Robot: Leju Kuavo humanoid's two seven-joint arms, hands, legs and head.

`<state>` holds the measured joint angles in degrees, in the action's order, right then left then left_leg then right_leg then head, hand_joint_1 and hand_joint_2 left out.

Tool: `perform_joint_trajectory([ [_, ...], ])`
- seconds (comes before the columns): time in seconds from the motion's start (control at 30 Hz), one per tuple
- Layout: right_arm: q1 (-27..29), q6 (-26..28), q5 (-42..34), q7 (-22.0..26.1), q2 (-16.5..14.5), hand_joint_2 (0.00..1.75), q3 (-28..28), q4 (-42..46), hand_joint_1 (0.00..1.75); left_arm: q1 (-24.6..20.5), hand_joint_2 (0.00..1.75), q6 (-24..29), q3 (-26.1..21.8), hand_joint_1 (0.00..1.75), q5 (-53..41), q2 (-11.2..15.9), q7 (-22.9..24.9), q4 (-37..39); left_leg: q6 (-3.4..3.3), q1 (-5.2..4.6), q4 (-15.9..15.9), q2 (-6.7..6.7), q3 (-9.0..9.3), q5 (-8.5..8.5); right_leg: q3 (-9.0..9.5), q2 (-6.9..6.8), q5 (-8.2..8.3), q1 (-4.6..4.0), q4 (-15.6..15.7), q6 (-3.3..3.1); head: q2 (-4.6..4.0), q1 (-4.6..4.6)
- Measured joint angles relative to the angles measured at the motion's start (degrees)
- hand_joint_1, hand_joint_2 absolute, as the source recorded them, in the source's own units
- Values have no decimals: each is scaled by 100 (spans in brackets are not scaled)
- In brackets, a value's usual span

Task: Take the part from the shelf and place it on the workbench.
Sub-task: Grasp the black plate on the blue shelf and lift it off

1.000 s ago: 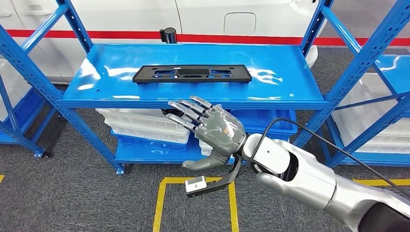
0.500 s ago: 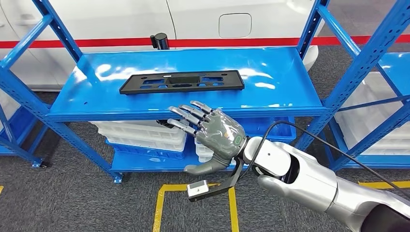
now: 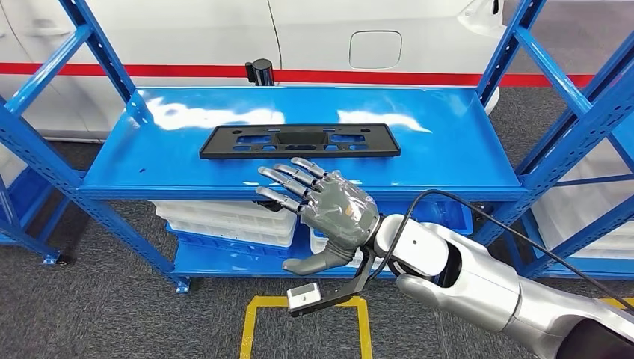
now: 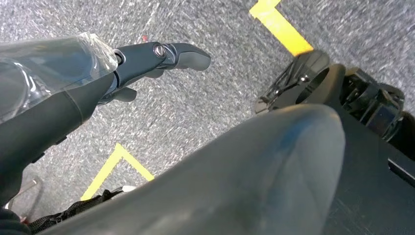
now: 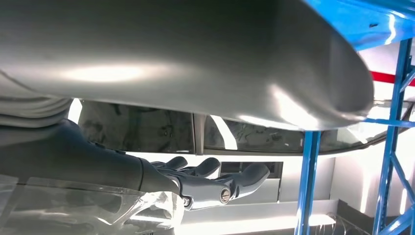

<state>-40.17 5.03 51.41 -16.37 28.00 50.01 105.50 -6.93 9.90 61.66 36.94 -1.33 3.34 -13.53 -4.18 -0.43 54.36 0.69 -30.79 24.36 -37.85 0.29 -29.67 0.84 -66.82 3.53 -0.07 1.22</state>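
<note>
One black part (image 3: 299, 140), a long flat plate with cut-outs, lies flat on the top board of the blue shelf (image 3: 463, 142), lengthwise along the board and nearer its front edge than its back. Nothing touches it.

One right robot hand (image 3: 325, 206) shows in the head view, reaching in from the lower right on a silver arm. Its fingers (image 3: 288, 179) are spread and straight, pointing up and to the left, their tips over the front lip of the top board, just short of the part and apart from it. Released, it holds nothing. In the right wrist view the same robot hand (image 5: 205, 188) shows with fingers stretched out, blue uprights beyond.

One left robot hand (image 4: 122, 66) appears in its own wrist view, over grey carpet and yellow floor tape. Several dark fingers stretch out, nearly straight; that hand is open.

Two stacks of white bins (image 3: 224, 218) seem to sit on the lower level of the shelf, though the second is largely hidden behind the right robot hand. One black barrier post stands behind the shelf. One white vehicle body stands behind the shelf, with a red barrier belt in front of it. Yellow tape (image 3: 250, 329) marks a box on the floor below.
</note>
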Motion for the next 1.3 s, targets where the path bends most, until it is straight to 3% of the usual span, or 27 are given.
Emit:
perform_joint_trajectory([
  [0.03, 2, -1, 0, 0, 0, 0, 0, -1, 0, 1, 0, 0, 0, 0, 0, -1, 0, 0, 22, 2, -2, 4, 52, 48, 136, 1, 278, 5, 405, -8, 0, -1],
  [0.1, 7, -2, -1, -2, -1, 0, 1, -2, 0, -14, 0, 0, 0, 0, 1, -2, 0, 0, 79, -3, 5, 10, 112, 123, 323, -5, 521, -12, 978, -62, -1, -3],
  [0.2, 13, -3, 1, -2, -2, 0, -2, 3, 0, -22, 0, -3, 0, 0, -3, -3, 0, 0, 180, -15, 57, 10, 144, 168, 384, -14, 522, -33, 1093, -207, 0, -4],
  [0.27, 10, -1, 5, -1, -1, 0, -7, 6, 0, -25, 0, -4, 0, 0, -8, -3, 0, 0, 236, -6, 286, 3, 77, 257, 475, -19, 500, -7, 1111, -282, 0, -12],
  [0.3, 9, 0, 8, 1, -2, 0, -9, 7, 0, -34, 0, -4, 1, 0, -11, -3, 0, 0, 267, 10, 559, -2, -65, 361, 518, -21, 482, 5, 1119, -307, 0, -18],
  [0.37, 15, 2, 11, 10, -4, 0, -10, 7, 0, -48, 0, -3, 1, 0, -15, -4, 2, 0, 338, 44, 1350, -11, -543, 640, 567, -20, 429, 3, 1121, -333, 0, -31],
  [0.43, 32, 2, 13, 22, -4, 0, -8, 7, 0, -36, 0, -3, 2, 0, -15, -4, 11, 0, 373, 58, 1825, -14, -938, 726, 619, -11, 370, -1, 1120, -330, 0, -31],
  [0.47, 38, 2, 14, 26, -5, 0, -8, 7, 0, -27, 0, -3, 2, 0, -15, -4, 15, 0, 365, 58, 1738, -15, -981, 597, 660, -6, 336, -3, 1120, -324, 0, -32],
  [0.5, 42, 2, 15, 27, -5, 0, -9, 7, 0, -21, 0, -3, 2, 0, -16, -4, 19, 0, 339, 52, 1427, -16, -912, 357, 713, -2, 297, -4, 1121, -317, 0, -32],
  [0.57, 45, 2, 15, 30, -7, 0, -9, 6, 0, -20, 0, 0, 2, 0, -24, 2, 20, 2, 244, 8, 569, -26, -624, -146, 818, 0, 217, -8, 1129, -285, 0, -33],
  [0.6, 46, 1, 15, 32, -7, 0, -8, 5, 0, -25, 0, 1, 2, 0, -29, 6, 22, 3, 201, -21, 269, -28, -512, -243, 850, 1, 183, -10, 1135, -259, 0, -32],
  [0.67, 56, 1, 15, 36, -7, 0, -7, 5, 0, -28, 0, 1, 2, 0, -38, 11, 29, 4, 140, -52, 63, -31, -419, -227, 891, 3, 162, -18, 1125, -197, 0, -31],
  [0.77, 49, 4, 14, 42, -7, 0, -17, 8, 0, -31, 0, 1, 2, 0, -43, 11, 35, 5, 68, -18, -27, -25, -260, -246, 883, -2, 101, -23, 948, -130, 0, -25],
  [0.8, 43, 5, 13, 44, -8, 0, -23, 9, 0, -41, 0, 2, 2, 0, -45, 13, 34, 6, 46, -6, -51, -22, -201, -241, 785, -4, 7, -22, 733, -114, 0, -21],
  [0.87, 56, 7, 11, 45, -10, 0, -28, 9, 0, -60, 0, 2, 2, 0, -51, 14, 35, 8, 7, 4, -68, -19, -134, -200, 369, -5, -278, -17, 23, -79, 0, -15],
  [0.93, 84, 7, 11, 47, -9, 87, -26, 9, 0, -59, 0, -2, 3, 0, -52, 10, 35, 9, 3, 6, -67, -14, -75, -134, -38, -6, -421, -8, -483, -47, 0, -14],
  [0.97, 90, 7, 11, 49, -9, 131, -25, 9, 0, -53, 0, -3, 3, 0, -52, 9, 35, 9, 14, 11, -66, -10, -34, -95, -106, -6, -324, 1, -442, -32, 0, -13],
  [1.0, 91, 6, 10, 52, -9, 175, -25, 9, 0, -49, 0, -5, 4, 0, -52, 9, 35, 9, 30, 18, -62, -6, 18, -56, -63, -7, -102, 13, -185, -19, 0, -13],
  [1.03, 90, 5, 10, 57, -9, 175, -25, 8, 0, -48, 0, -7, 4, 0, -52, 9, 35, 9, 54, 24, -59, 0, 73, -13, 64, -7, 201, 29, 229, -6, 0, -13],
  [1.1, 86, -5, 7, 73, -10, 175, -15, 1, 0, -63, 0, -5, 3, 0, -49, 9, 35, 10, 110, 26, -38, 11, 143, 61, 301, -10, 512, 32, 910, -16, -1, -16],
  [1.13, 84, -14, 7, 81, -11, 175, -9, -3, 0, -74, 0, -3, 2, 0, -44, 9, 35, 10, 144, 23, -29, 15, 149, 92, 350, -12, 566, 23, 1062, -50, -1, -16],
  [1.23, 52, -33, 7, 109, -20, 175, 2, -16, 0, -90, 0, 5, 3, 0, -11, 9, 35, 11, 233, 14, 22, 16, 146, 151, 371, -26, 585, 17, 1092, -185, 0, -15],
  [1.3, 5, -31, 8, 152, -51, 175, 4, -44, 0, -101, 0, 8, 3, 0, 5, 9, 45, 11, 290, 28, 318, 5, 6, 290, 402, -33, 579, 41, 1101, -231, 0, -19],
])
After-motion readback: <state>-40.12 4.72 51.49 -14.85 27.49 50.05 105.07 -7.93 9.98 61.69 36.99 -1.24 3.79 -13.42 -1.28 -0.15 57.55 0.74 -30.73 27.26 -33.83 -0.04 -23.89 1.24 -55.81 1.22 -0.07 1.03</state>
